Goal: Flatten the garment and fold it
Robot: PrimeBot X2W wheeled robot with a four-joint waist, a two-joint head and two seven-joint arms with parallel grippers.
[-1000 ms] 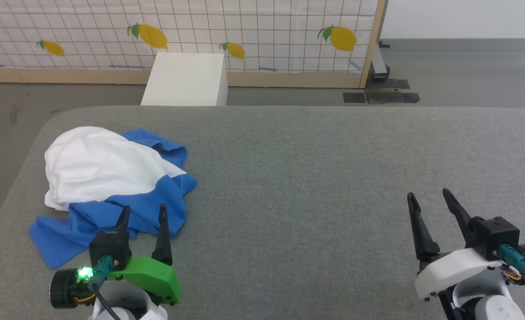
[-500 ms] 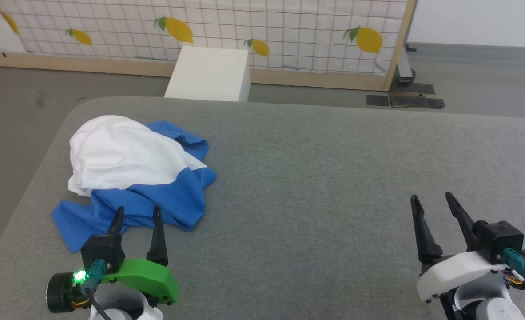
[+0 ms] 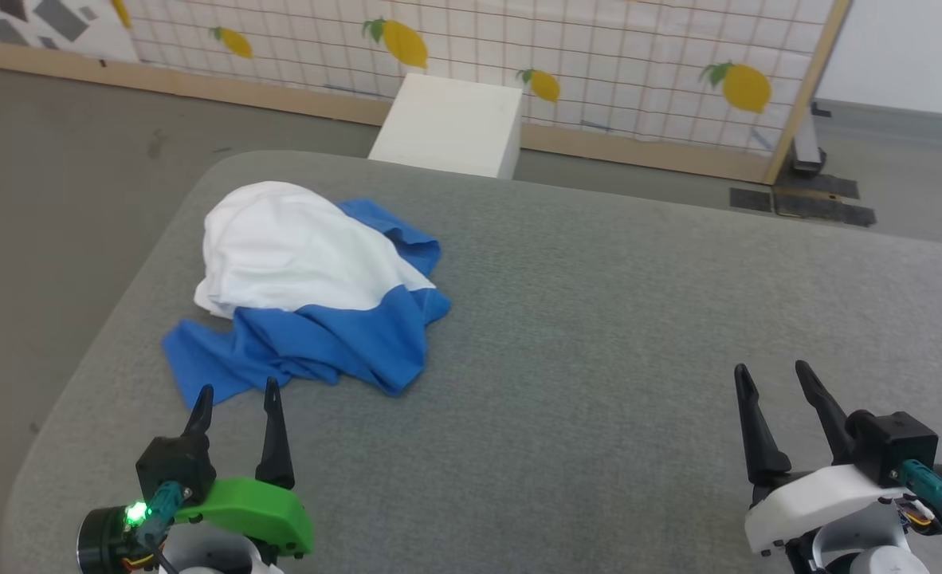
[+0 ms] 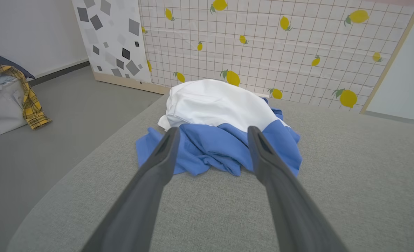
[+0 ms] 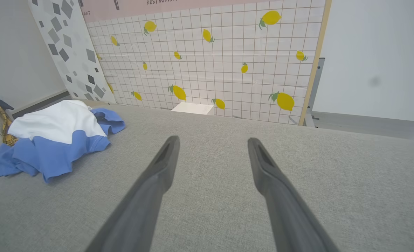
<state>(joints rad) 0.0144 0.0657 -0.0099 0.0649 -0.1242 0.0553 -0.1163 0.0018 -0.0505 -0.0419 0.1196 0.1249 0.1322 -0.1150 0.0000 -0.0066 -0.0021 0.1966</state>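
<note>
The garment [image 3: 312,303] lies crumpled in a heap on the far left part of the table [image 3: 598,359]. Its white body is bunched on top and blue cloth spills toward the robot. The left fingers [image 3: 274,438] stand wide open and empty, just before the near blue edge, not touching it. The right fingers [image 3: 751,422] are also wide open and empty, well apart from it. To flatten it well, I think each side should pinch one single layer at a clear edge, not the whole pile.

Right gripper [image 5: 210,141] fingers spread wide, empty, above grey padded table [image 5: 298,182]. Crumpled garment [image 5: 53,140] far left. White box [image 5: 193,108] beyond table, before lemon-print screen [image 5: 210,59].
</note>
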